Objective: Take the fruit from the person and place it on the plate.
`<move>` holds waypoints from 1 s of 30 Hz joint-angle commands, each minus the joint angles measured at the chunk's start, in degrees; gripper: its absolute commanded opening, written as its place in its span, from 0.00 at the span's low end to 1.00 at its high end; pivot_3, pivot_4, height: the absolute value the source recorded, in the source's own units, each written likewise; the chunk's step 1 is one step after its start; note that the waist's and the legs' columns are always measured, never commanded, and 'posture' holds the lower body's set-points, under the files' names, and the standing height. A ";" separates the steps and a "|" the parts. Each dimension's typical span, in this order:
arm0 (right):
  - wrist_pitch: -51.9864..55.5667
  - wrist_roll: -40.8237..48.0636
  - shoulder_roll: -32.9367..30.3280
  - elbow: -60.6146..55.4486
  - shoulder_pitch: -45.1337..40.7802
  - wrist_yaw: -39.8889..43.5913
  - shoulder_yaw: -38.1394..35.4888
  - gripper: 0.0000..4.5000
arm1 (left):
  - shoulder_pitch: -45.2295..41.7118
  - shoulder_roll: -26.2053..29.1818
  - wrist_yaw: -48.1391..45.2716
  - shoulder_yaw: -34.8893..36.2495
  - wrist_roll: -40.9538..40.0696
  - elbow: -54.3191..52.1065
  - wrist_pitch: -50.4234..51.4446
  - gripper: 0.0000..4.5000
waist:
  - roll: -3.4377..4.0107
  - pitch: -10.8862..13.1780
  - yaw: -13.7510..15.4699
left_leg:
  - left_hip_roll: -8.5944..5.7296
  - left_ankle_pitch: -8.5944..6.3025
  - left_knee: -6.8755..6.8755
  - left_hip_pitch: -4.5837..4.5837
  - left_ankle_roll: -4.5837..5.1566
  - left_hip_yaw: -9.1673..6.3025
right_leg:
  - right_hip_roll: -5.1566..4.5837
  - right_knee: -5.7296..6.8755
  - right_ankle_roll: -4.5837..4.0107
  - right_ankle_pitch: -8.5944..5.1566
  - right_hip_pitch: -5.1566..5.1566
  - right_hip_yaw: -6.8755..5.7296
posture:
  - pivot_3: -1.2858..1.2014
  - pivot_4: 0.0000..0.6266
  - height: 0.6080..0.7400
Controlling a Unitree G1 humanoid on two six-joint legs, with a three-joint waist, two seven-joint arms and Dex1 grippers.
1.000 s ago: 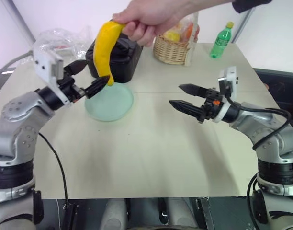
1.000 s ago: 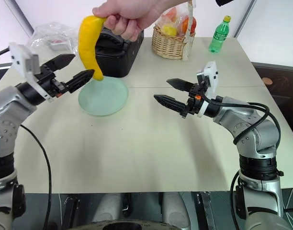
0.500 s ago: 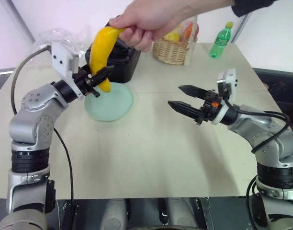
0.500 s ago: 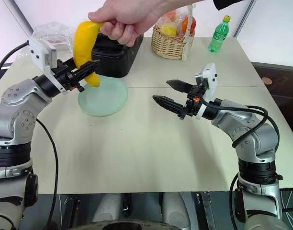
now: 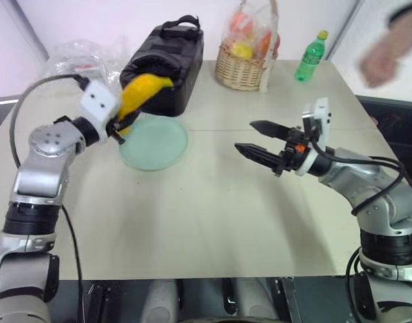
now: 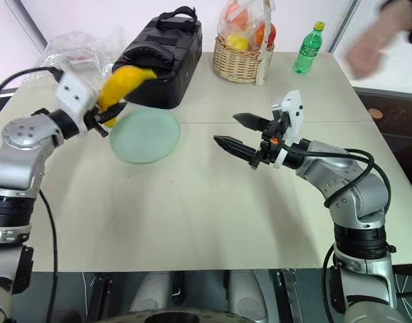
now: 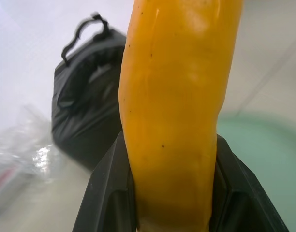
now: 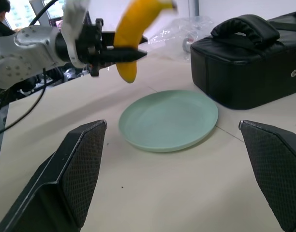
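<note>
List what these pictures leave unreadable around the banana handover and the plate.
- Banana, left wrist view: both ends cut off by the picture's edges, and it hides much of the plate.
- Left gripper, head views: its fingers are partly hidden behind the banana and the white camera block.
- Person's hand, head views: motion-blurred and cut by the edge.
- Basket fruits: their kind is hidden by the plastic wrap.

The left gripper (image 6: 106, 116) is clamped on the banana (image 6: 122, 82), its arm bent at the elbow, wrist reaching forward and inward. The right gripper (image 5: 254, 139) points level toward the left with its fingers (image 5: 265, 126) spread apart, holding nothing. The person's hand (image 5: 380, 59) hangs blurred at far right
</note>
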 commanded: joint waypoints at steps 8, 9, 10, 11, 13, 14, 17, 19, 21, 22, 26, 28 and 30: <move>-1.85 -0.17 1.09 -1.10 0.46 -2.23 -0.76 1.00 | -8.80 -0.95 -4.60 -5.50 9.82 15.87 -18.98 0.24 | 0.00 0.00 0.96 | 0.00 0.00 0.02 -0.02 0.01 0.04 | -0.01 -0.02 0.00 0.00 -0.01 0.00 | 0.52 0.24 1.00; -1.90 -0.20 1.14 -1.19 0.68 -2.49 -0.82 1.00 | -9.14 -1.38 -5.56 -5.39 9.33 16.70 -19.30 0.24 | 0.00 0.00 0.97 | 0.00 -0.01 0.02 -0.02 0.01 0.05 | -0.01 -0.01 0.00 0.00 -0.01 0.00 | 0.52 0.24 1.00; -1.95 -0.20 1.16 -1.24 0.82 -2.66 -0.83 1.00 | -9.39 -1.71 -6.20 -5.23 9.04 17.33 -19.61 0.24 | 0.00 0.00 0.97 | 0.00 -0.01 0.02 -0.02 0.01 0.05 | -0.01 -0.01 0.00 0.00 -0.02 0.00 | 0.52 0.24 1.00; -1.98 -0.20 1.15 -1.40 1.06 -2.82 -0.86 1.00 | -9.62 -1.82 -6.52 -5.32 9.44 17.95 -19.86 0.36 | 0.00 0.00 0.98 | 0.00 -0.01 0.02 -0.02 0.01 0.05 | -0.01 -0.01 0.00 0.00 -0.02 0.00 | 0.52 0.24 1.00; -1.98 -0.14 1.17 -1.66 1.43 -3.15 -0.92 1.00 | -9.84 -1.98 -7.56 -5.51 10.04 19.05 -20.34 0.58 | 0.00 0.00 1.00 | 0.00 -0.01 0.02 -0.02 0.01 0.05 | -0.01 -0.01 0.00 0.00 -0.02 -0.01 | 0.52 0.24 1.00; -1.99 -0.10 1.18 -1.73 1.57 -3.28 -0.95 1.00 | -9.94 -1.99 -7.44 -5.60 10.64 19.64 -20.89 0.67 | 0.00 0.00 1.00 | 0.00 -0.01 0.02 -0.02 0.01 0.05 | -0.01 -0.01 0.00 0.00 -0.02 0.00 | 0.52 0.24 1.00; -2.09 -0.04 1.15 -1.75 1.84 -3.46 -0.95 1.00 | -10.19 -2.12 -6.86 -5.39 11.33 20.46 -22.10 0.99 | 0.00 0.00 1.00 | 0.00 -0.01 0.02 -0.02 0.01 0.05 | -0.01 0.00 0.01 0.00 -0.02 0.00 | 0.52 0.24 1.00; -2.18 -0.03 1.14 -1.67 1.92 -3.48 -0.93 1.00 | -10.31 -2.16 -6.65 -5.20 11.46 20.61 -22.37 0.99 | 0.00 0.00 1.02 | 0.00 -0.01 0.02 -0.02 0.01 0.04 | -0.01 0.00 0.01 0.00 -0.02 0.00 | 0.52 0.24 1.00; -2.29 -0.13 1.20 -1.43 1.86 -3.47 -0.79 1.00 | -10.49 -2.03 -5.85 -5.03 11.97 20.79 -22.95 0.99 | 0.00 0.00 1.02 | 0.00 -0.01 0.02 -0.02 0.01 0.05 | -0.01 0.00 0.01 0.00 -0.02 0.00 | 0.52 0.24 1.00; -2.34 -0.16 1.24 -1.30 1.80 -3.46 -0.73 1.00 | -10.55 -2.00 -5.70 -4.93 12.04 20.85 -22.85 0.99 | 0.00 0.00 1.03 | 0.00 -0.01 0.02 -0.02 0.01 0.05 | -0.01 0.00 0.01 0.01 -0.01 0.00 | 0.52 0.24 1.00; -2.57 -0.37 1.25 -0.87 1.76 -3.35 -0.60 1.00 | -10.13 -2.03 -6.48 -4.23 10.90 20.33 -22.78 0.99 | 0.00 0.00 1.02 | 0.00 -0.01 0.02 -0.02 0.01 0.04 | -0.01 0.00 0.01 0.01 -0.02 0.00 | 0.52 0.24 1.00; -2.69 -0.46 1.16 -0.69 1.83 -3.21 -0.51 1.00 | -9.63 -2.94 -6.67 -2.55 8.23 19.22 -20.98 0.99 | 0.00 0.00 1.02 | 0.00 -0.01 0.02 -0.02 0.01 0.04 | -0.01 0.00 0.01 0.01 -0.01 0.00 | 0.52 0.24 1.00; -2.75 -0.48 1.09 -0.61 1.89 -3.19 -0.53 1.00 | -8.85 -4.98 -6.34 0.80 3.29 16.86 -16.58 0.99 | 0.00 0.00 1.01 | 0.00 -0.01 0.03 -0.02 0.01 0.04 | -0.01 0.01 0.01 0.01 -0.01 0.00 | 0.52 0.24 1.00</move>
